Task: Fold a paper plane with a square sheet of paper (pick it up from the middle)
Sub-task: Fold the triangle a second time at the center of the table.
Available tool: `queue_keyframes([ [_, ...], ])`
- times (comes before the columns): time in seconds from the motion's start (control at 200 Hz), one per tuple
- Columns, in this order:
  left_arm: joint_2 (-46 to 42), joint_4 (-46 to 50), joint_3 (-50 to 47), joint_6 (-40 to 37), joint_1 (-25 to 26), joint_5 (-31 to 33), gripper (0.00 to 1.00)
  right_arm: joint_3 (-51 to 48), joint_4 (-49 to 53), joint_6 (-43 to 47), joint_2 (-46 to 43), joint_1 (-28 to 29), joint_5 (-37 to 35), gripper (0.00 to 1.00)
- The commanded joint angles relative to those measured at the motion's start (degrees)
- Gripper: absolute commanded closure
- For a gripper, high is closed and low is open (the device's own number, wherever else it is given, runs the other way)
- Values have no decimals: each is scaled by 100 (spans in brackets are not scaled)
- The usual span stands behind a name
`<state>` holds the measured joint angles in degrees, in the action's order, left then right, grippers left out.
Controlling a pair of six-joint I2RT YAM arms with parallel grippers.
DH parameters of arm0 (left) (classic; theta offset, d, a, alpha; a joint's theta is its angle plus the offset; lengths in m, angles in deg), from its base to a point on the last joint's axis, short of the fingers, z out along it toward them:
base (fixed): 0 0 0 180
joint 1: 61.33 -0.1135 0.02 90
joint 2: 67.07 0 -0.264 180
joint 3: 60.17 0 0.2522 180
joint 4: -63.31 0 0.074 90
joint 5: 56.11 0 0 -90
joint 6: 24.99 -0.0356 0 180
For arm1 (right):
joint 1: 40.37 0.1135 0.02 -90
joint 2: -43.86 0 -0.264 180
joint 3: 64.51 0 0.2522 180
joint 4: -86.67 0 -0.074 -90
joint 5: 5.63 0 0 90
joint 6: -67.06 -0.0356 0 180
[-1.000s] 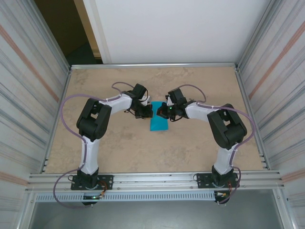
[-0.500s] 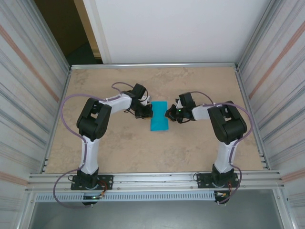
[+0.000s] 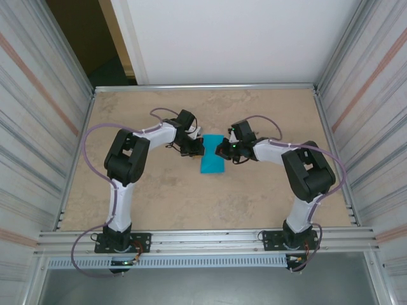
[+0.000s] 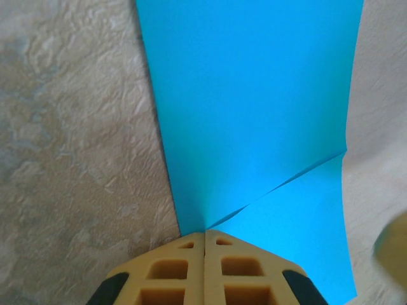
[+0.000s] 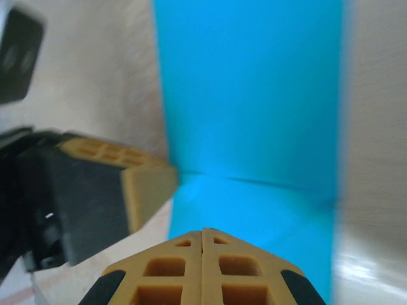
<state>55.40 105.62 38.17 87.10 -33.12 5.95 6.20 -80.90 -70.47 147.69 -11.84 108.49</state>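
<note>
Right fingers (image 5: 205, 236) (shut, empty) are back from 3 o'clock at the paper (image 3: 212, 162); left fingers (image 4: 206, 240), also shut, touch its 9 o'clock edge: creasing likely resumes.

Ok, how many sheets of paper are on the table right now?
1. The teal-blue sheet of paper lies flat in the middle of the table, between the left arm and the right arm. Another could be hidden beneath it.

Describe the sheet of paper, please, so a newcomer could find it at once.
Look at the middle of the beige table, between the left arm and the right arm. There lies a narrow, creased sheet of paper, the only blue thing there.
</note>
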Motion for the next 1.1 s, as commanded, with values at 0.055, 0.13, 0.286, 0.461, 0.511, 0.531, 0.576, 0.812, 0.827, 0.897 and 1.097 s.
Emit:
queue_keyframes([
  [0.055, 392, 269, -14, -284, -70, 281, 100, 228, -230, -245, 521, 174, 412, 100],
  [0.13, 408, 267, -11, -292, -64, 250, 100, 264, -297, -301, 662, 170, 517, 100],
  [0.286, 409, 257, -11, -290, -62, 212, 100, 206, -262, -300, 744, 123, 510, 100],
  [0.461, 405, 265, 6, -297, -69, 215, 100, 49, -332, -336, 749, 49, 512, 100],
  [0.511, 409, 265, 16, -301, -70, 213, 100, 19, -350, -346, 758, 31, 522, 100],
  [0.531, 405, 277, 15, -300, -70, 214, 100, 4, -351, -345, 760, 22, 512, 100],
  [0.576, 402, 287, 18, -312, -68, 231, 100, -12, -348, -353, 749, 0, 517, 100],
  [0.812, 404, 297, 6, -309, -70, 242, 100, 6, -340, -332, 673, -161, 459, 100],
  [0.827, 400, 293, 14, -312, -69, 245, 100, 10, -318, -321, 680, -166, 452, 100],
  [0.897, 407, 293, 23, -301, -70, 242, 100, 34, -275, -287, 740, -166, 452, 100],
  [1.097, 340, 271, 121, -228, -66, 166, 100, -102, -117, -230, 911, -132, 401, 100],
])
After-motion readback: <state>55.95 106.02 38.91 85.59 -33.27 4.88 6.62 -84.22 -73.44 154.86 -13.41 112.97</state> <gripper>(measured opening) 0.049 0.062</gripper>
